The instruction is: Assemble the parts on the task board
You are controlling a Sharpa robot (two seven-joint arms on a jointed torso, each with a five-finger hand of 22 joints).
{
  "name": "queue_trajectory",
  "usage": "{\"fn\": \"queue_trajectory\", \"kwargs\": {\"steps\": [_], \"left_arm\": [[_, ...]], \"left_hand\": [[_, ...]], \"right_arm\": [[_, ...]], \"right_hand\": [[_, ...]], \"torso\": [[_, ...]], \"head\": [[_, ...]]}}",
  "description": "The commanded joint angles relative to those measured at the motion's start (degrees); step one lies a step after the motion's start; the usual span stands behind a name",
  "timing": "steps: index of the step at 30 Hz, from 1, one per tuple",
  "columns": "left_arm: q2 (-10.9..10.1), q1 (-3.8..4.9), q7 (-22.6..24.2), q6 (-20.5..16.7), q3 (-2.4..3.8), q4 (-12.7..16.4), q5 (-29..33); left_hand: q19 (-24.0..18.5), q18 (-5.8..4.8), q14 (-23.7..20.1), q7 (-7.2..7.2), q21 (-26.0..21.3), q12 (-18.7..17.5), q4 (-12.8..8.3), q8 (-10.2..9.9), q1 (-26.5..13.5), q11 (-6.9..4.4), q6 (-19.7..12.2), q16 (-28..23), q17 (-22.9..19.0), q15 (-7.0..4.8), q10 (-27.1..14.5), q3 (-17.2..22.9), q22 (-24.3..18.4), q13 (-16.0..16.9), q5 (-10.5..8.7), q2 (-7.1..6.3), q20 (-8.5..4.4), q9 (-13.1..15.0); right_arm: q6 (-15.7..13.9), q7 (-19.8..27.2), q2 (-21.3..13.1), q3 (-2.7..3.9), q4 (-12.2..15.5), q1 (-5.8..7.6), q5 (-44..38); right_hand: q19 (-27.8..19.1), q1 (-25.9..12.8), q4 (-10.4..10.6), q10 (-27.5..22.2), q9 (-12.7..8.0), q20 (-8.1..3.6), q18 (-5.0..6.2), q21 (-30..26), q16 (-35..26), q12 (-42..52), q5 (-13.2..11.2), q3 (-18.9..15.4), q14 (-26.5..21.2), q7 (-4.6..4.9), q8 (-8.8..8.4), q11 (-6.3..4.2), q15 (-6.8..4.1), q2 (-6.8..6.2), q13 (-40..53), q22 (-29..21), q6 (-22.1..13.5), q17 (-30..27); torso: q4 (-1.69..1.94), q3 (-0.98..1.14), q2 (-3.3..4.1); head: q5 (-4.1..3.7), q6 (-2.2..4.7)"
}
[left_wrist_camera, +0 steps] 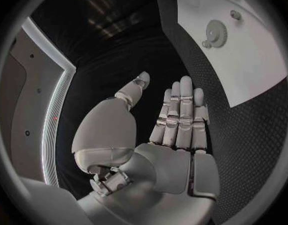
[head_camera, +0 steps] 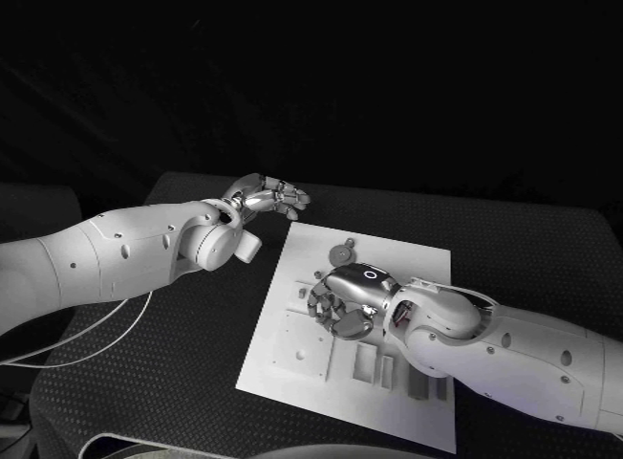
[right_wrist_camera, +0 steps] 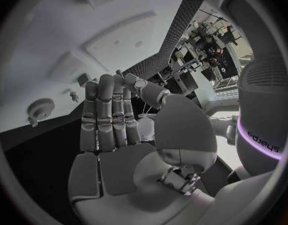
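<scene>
- White board (head_camera: 395, 263) lies mid-table (head_camera: 146, 382) in the head view; the right hand (head_camera: 342, 304) hovers low over its centre, fingers curled and pinching a small part, probably lining it up. The left hand (head_camera: 267, 198) waits off the board's far corner, out of the way.
- Left wrist view: left hand (left_wrist_camera: 175, 120) flat, fingers together, holding nothing; a gear (left_wrist_camera: 216, 32) sits on the board.
- Right wrist view: right hand (right_wrist_camera: 113, 115) pinching a small part between fingers and thumb, above the board, with the gear (right_wrist_camera: 41, 107) nearby.
</scene>
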Motion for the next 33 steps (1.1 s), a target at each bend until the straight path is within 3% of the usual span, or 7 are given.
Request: {"fn": "queue_trajectory", "kwargs": {"steps": [1, 5, 11, 16, 33], "left_arm": [[0.22, 0.13, 0.60, 0.27, 0.05, 0.05, 0.38], [0.23, 0.13, 0.57, 0.30, 0.05, 0.07, 0.38], [0.25, 0.13, 0.58, 0.34, 0.05, -0.01, 0.38], [0.33, 0.13, 0.58, 0.41, 0.05, 0.04, 0.38], [0.30, 0.13, 0.58, 0.56, 0.05, 0.17, 0.38]], "left_hand": [[0.36, -0.43, 0.11, 0.25, -0.28, -0.04, -0.03, 0.33, -0.04, 0.31, -0.09, -0.24, 0.10, 0.23, 0.06, -0.05, 0.08, -0.10, 0.16, 0.40, -0.05, -0.09], [0.36, -0.43, 0.12, 0.25, -0.29, -0.04, -0.02, 0.33, -0.04, 0.31, -0.09, -0.25, 0.12, 0.23, 0.07, -0.05, 0.08, -0.11, 0.16, 0.40, -0.05, -0.09], [0.36, -0.43, 0.12, 0.25, -0.31, -0.04, -0.01, 0.33, -0.04, 0.31, -0.09, -0.27, 0.15, 0.23, 0.06, -0.05, 0.09, -0.12, 0.16, 0.41, -0.04, -0.10], [0.35, -0.43, 0.14, 0.25, -0.33, -0.04, -0.01, 0.34, -0.03, 0.31, -0.09, -0.28, 0.18, 0.23, 0.06, -0.04, 0.10, -0.13, 0.16, 0.41, -0.04, -0.10], [0.36, -0.43, 0.19, 0.29, -0.38, -0.04, 0.03, 0.35, -0.03, 0.32, -0.10, -0.31, 0.28, 0.22, 0.07, -0.04, 0.12, -0.18, 0.16, 0.43, -0.03, -0.13]], "right_arm": [[0.66, 0.92, 0.32, -0.11, -0.28, -0.35, -0.17], [0.84, 0.97, 0.36, -0.26, -0.60, -0.56, -0.19], [1.50, 1.18, 0.46, -0.73, -0.93, -0.73, -0.19], [1.81, 1.25, 0.70, -1.18, -1.31, -1.00, -0.19], [2.29, 1.47, 1.07, -1.65, -2.27, -1.76, -0.07]], "right_hand": [[0.14, -0.30, 0.06, -0.07, 0.13, -0.19, 0.81, 0.34, 0.38, -0.36, 0.38, -0.31, 0.06, 0.11, 0.16, 0.31, -0.51, 0.48, 0.08, 1.19, 0.15, 0.10], [0.13, -0.30, 0.06, -0.08, 0.15, -0.20, 0.81, 0.35, 0.37, -0.38, 0.43, -0.35, 0.05, 0.12, 0.15, 0.32, -0.51, 0.51, 0.12, 1.18, 0.14, 0.10], [0.11, -0.32, 0.06, -0.10, 0.20, -0.19, 0.81, 0.37, 0.37, -0.42, 0.52, -0.43, 0.04, 0.13, 0.13, 0.32, -0.51, 0.55, 0.18, 1.18, 0.11, 0.10], [0.08, -0.35, 0.06, -0.11, 0.25, -0.19, 0.81, 0.38, 0.37, -0.45, 0.60, -0.50, 0.03, 0.13, 0.11, 0.33, -0.51, 0.61, 0.23, 1.18, 0.10, 0.11], [0.02, -0.42, 0.06, -0.13, 0.37, -0.18, 0.81, 0.41, 0.35, -0.53, 0.77, -0.67, 0.01, 0.15, 0.06, 0.34, -0.50, 0.74, 0.37, 1.17, 0.05, 0.12]], "torso": [[-0.02, 0.06, 0.02], [0.07, 0.10, 0.05], [-0.10, 0.08, -0.03], [0.00, 0.07, 0.03], [0.01, 0.03, 0.02]], "head": [[0.44, -0.37], [0.61, -0.59], [1.11, -1.00], [1.07, -1.12], [1.41, -1.58]]}}
